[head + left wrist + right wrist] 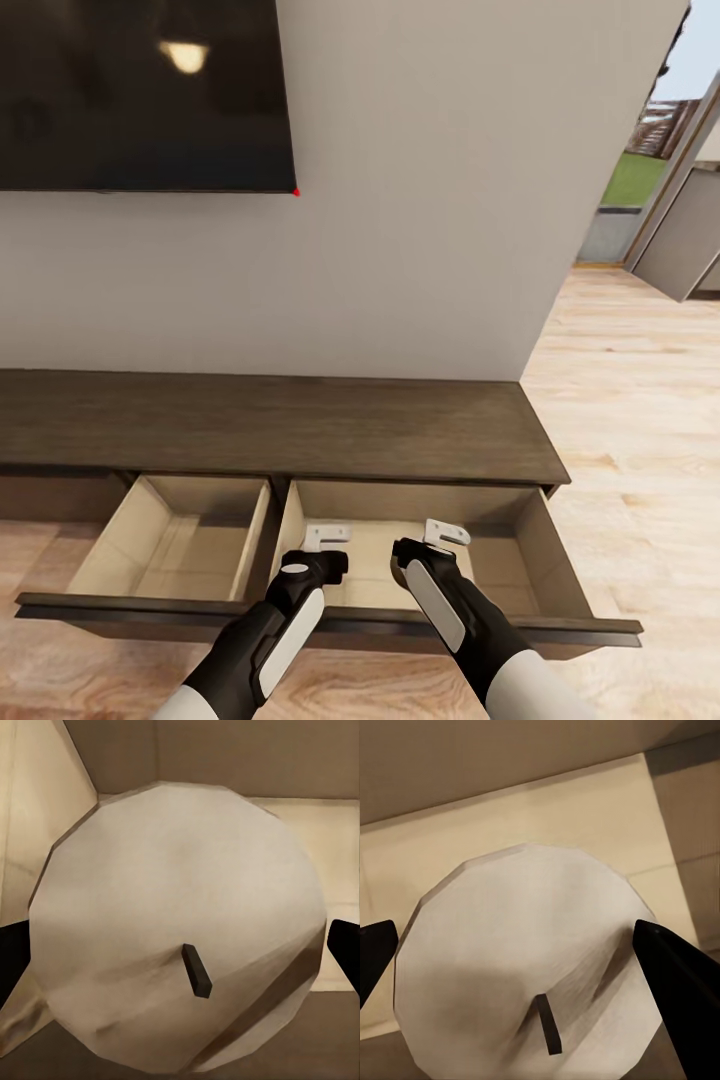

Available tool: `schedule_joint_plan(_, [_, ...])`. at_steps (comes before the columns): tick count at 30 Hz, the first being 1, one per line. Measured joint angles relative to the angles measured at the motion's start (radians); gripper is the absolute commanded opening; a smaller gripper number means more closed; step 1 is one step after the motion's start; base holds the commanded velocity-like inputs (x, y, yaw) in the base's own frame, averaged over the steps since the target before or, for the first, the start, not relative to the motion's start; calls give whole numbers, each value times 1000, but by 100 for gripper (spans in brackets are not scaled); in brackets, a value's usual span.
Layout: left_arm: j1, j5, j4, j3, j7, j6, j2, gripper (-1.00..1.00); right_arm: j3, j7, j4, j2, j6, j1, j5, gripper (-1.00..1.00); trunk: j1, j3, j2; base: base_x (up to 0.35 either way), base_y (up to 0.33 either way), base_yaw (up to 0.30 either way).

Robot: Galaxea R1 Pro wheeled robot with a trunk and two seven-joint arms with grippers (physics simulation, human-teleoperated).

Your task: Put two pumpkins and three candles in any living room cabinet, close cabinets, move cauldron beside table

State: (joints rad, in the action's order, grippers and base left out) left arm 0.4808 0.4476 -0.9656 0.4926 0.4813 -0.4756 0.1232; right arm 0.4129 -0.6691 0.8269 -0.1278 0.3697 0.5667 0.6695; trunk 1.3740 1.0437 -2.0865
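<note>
Both arms reach down into the right-hand open drawer [540, 560] of the cabinet [270, 425]. The left gripper [180, 952] is clamped on a candle [176, 922], its dark fingers [15, 960] pressed to either side of the pale top with the short wick. Just beside it, the right gripper [529, 967] grips a second candle [521, 967] the same way, over the drawer's pale floor. The neighbouring drawer [170, 550] to the left gripper's outer side also stands open.
</note>
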Motion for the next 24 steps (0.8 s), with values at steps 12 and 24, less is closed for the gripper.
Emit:
schedule_joint_plan(12, [0,0,-4,0,0,0,0,-100,0,1,0,0,0,0,1,-100,38,31,-70,0,0,0])
schedule_joint_plan(24, [0,-1,-6,-1,0,0,-1,-100,0,1,-1,0,0,0,-1,-100,42,35,-77,5,0,0])
